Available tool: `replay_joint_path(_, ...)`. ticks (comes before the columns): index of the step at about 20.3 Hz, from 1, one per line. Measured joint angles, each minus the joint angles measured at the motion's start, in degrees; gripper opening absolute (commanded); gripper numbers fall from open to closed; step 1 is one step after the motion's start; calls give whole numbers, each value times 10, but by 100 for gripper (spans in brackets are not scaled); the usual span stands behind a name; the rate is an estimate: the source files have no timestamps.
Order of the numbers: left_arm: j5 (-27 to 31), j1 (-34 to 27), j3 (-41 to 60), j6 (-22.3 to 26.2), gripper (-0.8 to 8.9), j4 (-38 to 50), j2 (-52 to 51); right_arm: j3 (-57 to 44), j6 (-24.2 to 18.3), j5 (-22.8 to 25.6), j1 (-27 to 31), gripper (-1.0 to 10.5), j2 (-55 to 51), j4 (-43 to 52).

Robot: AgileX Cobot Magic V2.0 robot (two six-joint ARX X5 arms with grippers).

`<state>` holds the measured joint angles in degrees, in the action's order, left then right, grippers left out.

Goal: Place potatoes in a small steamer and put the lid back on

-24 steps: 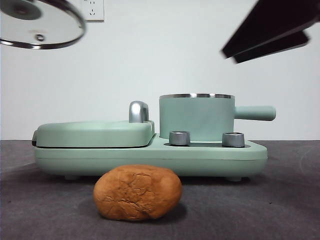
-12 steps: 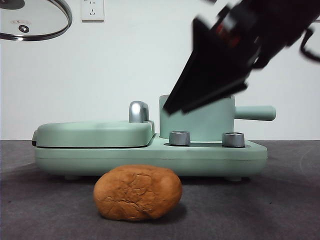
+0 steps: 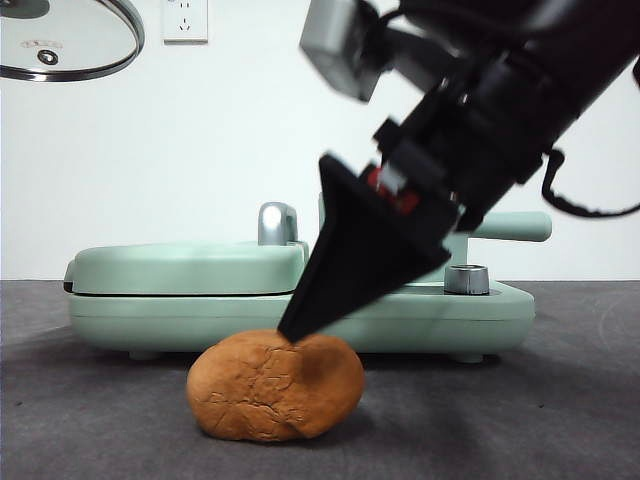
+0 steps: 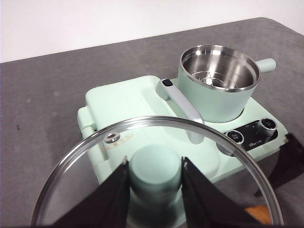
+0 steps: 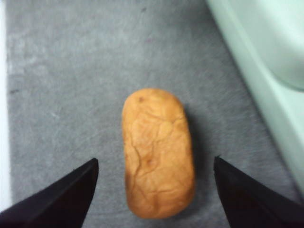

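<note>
The right pincer (image 5: 154,166) is coming down over the potato (image 3: 275,385), jaws spread wide to either side, gripping nothing; a second ago it was hanging high above the steamer (image 4: 218,80). The potato is lying unmoved on the counter (image 3: 560,420), so grasping seems next. The left pincer (image 4: 154,178) is holding the glass lid (image 4: 95,180) by its knob, aloft.

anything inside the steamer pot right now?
The left wrist view shows the small steamer open, with a bare steel interior and no food inside. The potato lies on the table between the right pincer's open jaws. The lid is held aloft by the left pincer.
</note>
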<state>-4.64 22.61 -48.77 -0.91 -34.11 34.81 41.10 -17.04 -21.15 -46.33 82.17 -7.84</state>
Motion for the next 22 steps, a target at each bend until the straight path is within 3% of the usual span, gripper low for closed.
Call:
replay_joint_path(6, 0, 0, 0, 0, 15, 0, 0, 0, 29, 3, -9, 371, 47, 12)
replay_joint_path(12, 0, 0, 0, 0, 16, 0, 0, 0, 71, 5, -9, 220, 62, 12)
replay_joint_path(15, 0, 0, 0, 0, 16, 0, 0, 0, 80, 4, -9, 208, 61, 7)
replay_joint_path(22, 0, 0, 0, 0, 15, 0, 0, 30, 105, 26, -9, 208, -48, -141)
